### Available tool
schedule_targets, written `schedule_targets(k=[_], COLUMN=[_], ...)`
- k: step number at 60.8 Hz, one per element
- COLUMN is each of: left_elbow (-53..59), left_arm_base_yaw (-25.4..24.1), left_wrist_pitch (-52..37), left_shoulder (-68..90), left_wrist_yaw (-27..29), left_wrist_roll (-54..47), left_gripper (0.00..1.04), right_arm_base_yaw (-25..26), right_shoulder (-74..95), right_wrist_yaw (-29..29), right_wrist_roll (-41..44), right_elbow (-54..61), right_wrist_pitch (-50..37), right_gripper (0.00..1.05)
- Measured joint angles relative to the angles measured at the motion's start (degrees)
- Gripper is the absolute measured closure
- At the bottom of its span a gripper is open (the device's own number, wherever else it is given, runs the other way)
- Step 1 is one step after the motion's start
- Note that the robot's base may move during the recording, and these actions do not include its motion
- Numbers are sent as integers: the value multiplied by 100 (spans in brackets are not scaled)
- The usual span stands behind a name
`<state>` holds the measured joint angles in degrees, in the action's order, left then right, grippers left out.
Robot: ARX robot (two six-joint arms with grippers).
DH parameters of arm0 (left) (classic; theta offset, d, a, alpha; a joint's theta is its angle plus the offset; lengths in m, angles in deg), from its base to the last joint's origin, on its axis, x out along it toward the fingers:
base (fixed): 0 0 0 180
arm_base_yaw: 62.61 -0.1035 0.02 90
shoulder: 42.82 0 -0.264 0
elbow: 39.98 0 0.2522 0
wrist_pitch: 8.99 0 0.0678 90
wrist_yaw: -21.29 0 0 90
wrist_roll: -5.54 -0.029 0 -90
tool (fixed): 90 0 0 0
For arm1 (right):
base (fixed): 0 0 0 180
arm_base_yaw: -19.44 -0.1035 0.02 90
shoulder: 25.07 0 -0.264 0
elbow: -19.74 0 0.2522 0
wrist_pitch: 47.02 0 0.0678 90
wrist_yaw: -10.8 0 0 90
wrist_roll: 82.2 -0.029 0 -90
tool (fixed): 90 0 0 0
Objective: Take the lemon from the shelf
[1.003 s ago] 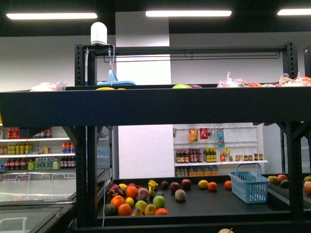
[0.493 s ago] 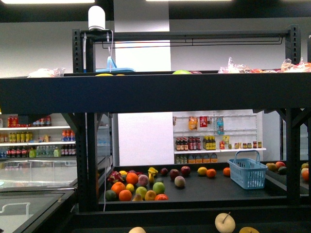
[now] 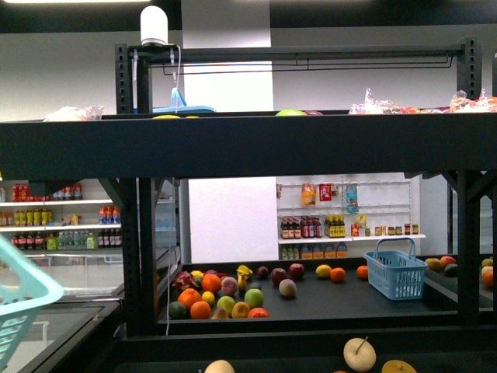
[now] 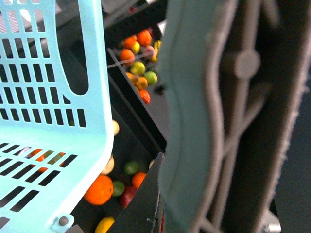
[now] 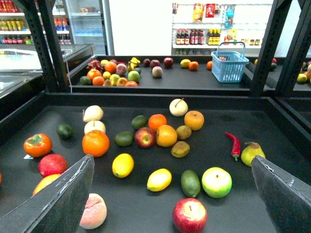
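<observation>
The black shelf (image 3: pixel 233 148) fills the front view; its lower tray (image 5: pixel 272 121) holds loose fruit. Two yellow lemons (image 5: pixel 123 165) (image 5: pixel 159 179) lie side by side on that tray in the right wrist view. My right gripper (image 5: pixel 172 194) hangs open above the tray's near part, with its fingers (image 5: pixel 63 194) wide apart on either side of the lemons, a green apple and a red apple. My left gripper (image 4: pixel 233 145) is shut on the handle of a turquoise basket (image 4: pixel 48 97). The basket's corner shows at the lower left of the front view (image 3: pixel 19 311).
An orange (image 5: pixel 95 142), an avocado (image 5: pixel 190 182), a green apple (image 5: pixel 216 182), a red apple (image 5: pixel 189 215) and a peach (image 5: pixel 92 211) lie round the lemons. A red chilli (image 5: pixel 234 143) and a pear (image 5: pixel 252 153) lie further right. A blue basket (image 3: pixel 396 272) stands on the far rack.
The front view has dropped a little, showing fruit on the near tray. The turquoise basket has come into view at the lower left.
</observation>
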<state>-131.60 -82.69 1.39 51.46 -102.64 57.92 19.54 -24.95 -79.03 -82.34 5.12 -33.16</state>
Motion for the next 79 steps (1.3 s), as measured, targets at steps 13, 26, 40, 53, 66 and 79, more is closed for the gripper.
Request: schedule_targets(k=[13, 26, 40, 53, 66, 79], left_elbow=[664, 1180, 1307, 1307, 1307, 1305], left_arm_base_yaw=[874, 1797, 2811, 3598, 4013, 4194], left_wrist_pitch=[192, 227, 221, 186, 48, 26], left_shoulder=[-699, -789, -758, -433, -192, -125], left_wrist_yaw=[-507, -527, -529, -413, -199, -149], left_wrist_roll=[-691, -984, -1261, -1357, -1246, -1255], left_gripper=[92, 92, 92, 92, 92, 92], right_arm_base_yaw=[0, 0, 0, 0, 0, -46], right_shoulder=[0, 0, 0, 0, 0, 116], right_wrist_yaw=[0, -2, 0, 0, -2, -168], right_wrist_roll=[0, 0, 0, 0, 0, -107], right_elbow=[0, 0, 0, 0, 0, -46], right_wrist_pitch=[0, 0, 0, 0, 0, 184], right_gripper=[7, 7, 7, 7, 7, 7])
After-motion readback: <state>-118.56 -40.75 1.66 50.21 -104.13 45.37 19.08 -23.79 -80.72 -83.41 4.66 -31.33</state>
